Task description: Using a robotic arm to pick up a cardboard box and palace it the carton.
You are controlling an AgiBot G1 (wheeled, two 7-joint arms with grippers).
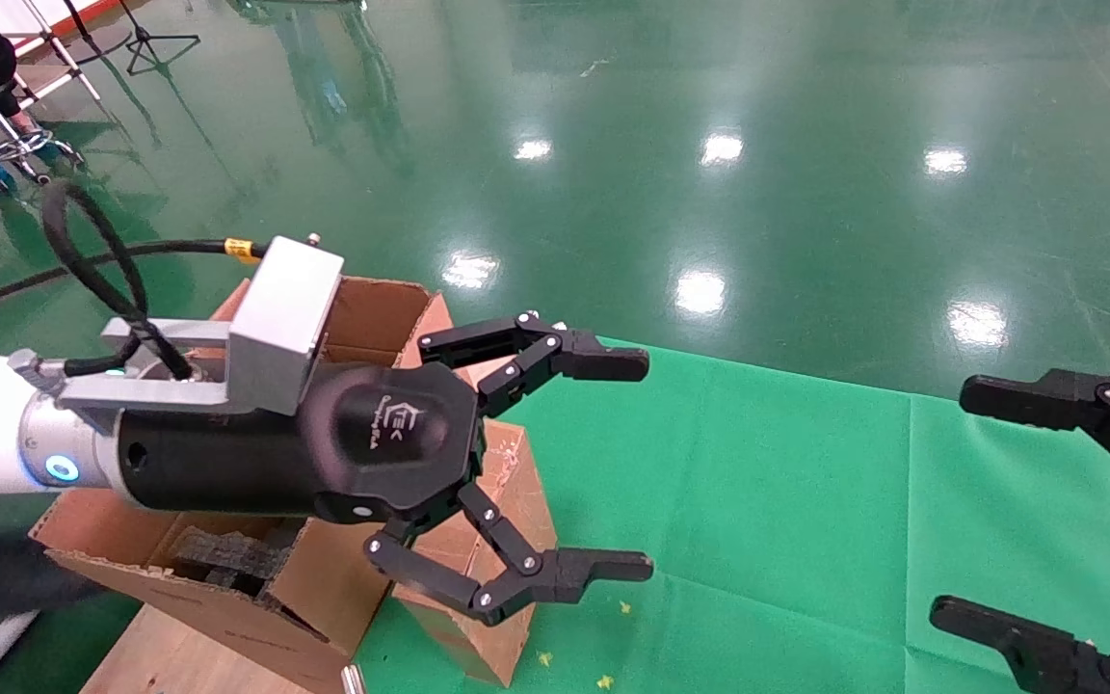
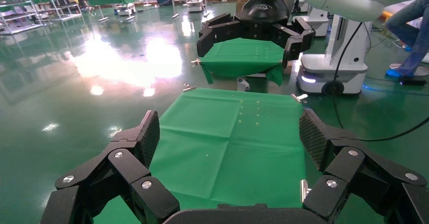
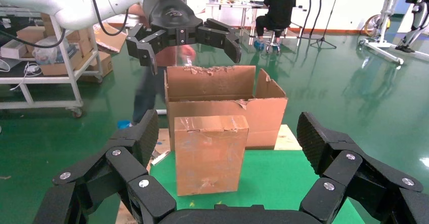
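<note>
The small brown taped cardboard box [image 3: 211,153] stands upright on the green-clothed desk [image 1: 806,501], beside the large corrugated carton [image 3: 222,100] at 10 o'clock. It likely handles light, stiff and tape-slick; gripping its 2 broad side faces seems best. The left gripper [image 1: 569,463] hovers above it, released and empty. The right gripper [image 1: 1017,501] waits at 3 o'clock, also released.

- Right gripper [image 3: 227,148]: foreground, black fingers spread wide, nothing between them.
- Cardboard box [image 3: 210,153]: small, taped and scuffed, standing upright on the green cloth [image 3: 273,176], centred between the spread fingers but farther off.
- Carton [image 3: 225,105]: large, directly behind the cardboard box, flaps upright with ragged edges.
- Left gripper [image 3: 195,44]: black, on the white robotic arm [image 3: 71,4], suspended above the carton, fingers apart.
- Background: seated person [image 3: 278,6] at a table [image 3: 232,6]; shelving cart [image 3: 45,64].
</note>
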